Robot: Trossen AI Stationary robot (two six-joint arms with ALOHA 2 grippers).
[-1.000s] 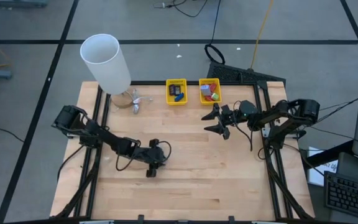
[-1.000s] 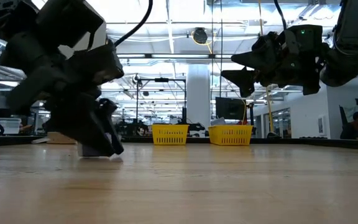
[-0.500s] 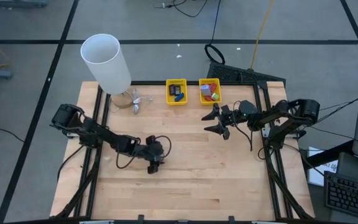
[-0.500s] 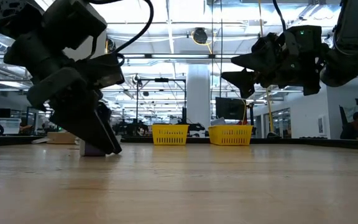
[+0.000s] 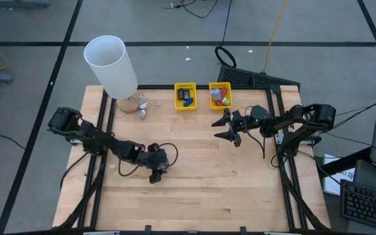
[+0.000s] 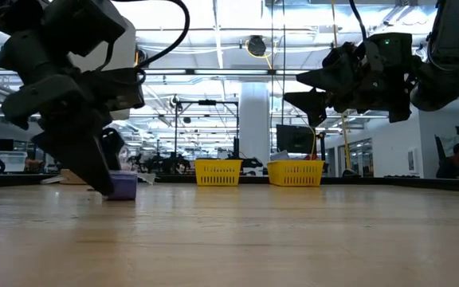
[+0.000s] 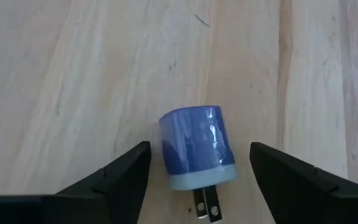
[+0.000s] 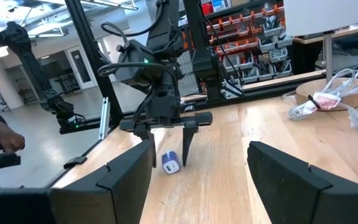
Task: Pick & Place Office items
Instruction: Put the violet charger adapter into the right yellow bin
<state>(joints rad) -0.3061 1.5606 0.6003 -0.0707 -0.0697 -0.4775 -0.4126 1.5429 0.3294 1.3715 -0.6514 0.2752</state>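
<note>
A small blue plug adapter [image 7: 197,146] lies on its side on the wooden table, its two prongs toward my left wrist camera; it also shows in the low view [image 6: 122,185] and the right wrist view [image 8: 171,163]. My left gripper [image 5: 154,173] is open and points down over it, one finger on either side and apart from it. My right gripper [image 5: 230,128] is open and empty, held above the table's right half. Other small items, black and blue, lie in the left yellow basket [image 5: 185,96]; red and green ones lie in the right basket [image 5: 220,96].
A tall white cylinder [image 5: 111,65] stands at the far left corner, with a bundle of white cable [image 5: 141,106] beside its foot. The two baskets stand at the far edge. The table's middle and near half are bare wood [image 5: 201,189].
My left gripper has gone a little toward the table's left edge and tipped, so that the blue plug, once hidden behind its fingers in the low view, now shows beside them. The plug lies where it was.
</note>
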